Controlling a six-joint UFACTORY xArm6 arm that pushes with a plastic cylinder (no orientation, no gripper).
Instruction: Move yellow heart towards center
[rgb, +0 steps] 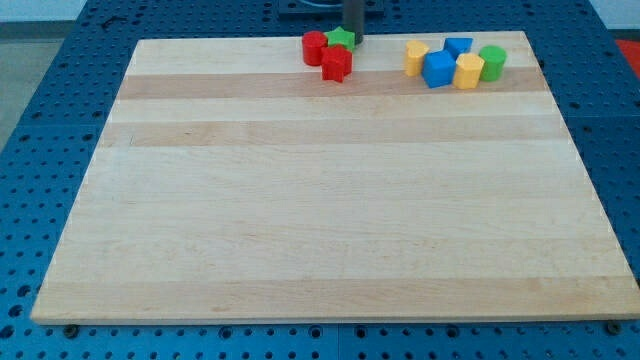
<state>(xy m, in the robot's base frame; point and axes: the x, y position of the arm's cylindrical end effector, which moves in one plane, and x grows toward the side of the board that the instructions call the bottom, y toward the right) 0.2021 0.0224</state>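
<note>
The yellow heart (416, 58) lies near the board's top edge, right of centre, at the left end of a tight cluster. Beside it are a blue cube (438, 69), another blue block (458, 46), a yellow hexagon (468, 72) and a green cylinder (491, 61). My tip (353, 42) comes down at the view's top, just right of a green star (340, 39), and stands about a block's width or two left of the yellow heart, not touching it.
A red cylinder (314, 47) and a red star (337, 64) sit next to the green star, left of and below my tip. The wooden board (320, 220) lies on a blue perforated table (40, 120).
</note>
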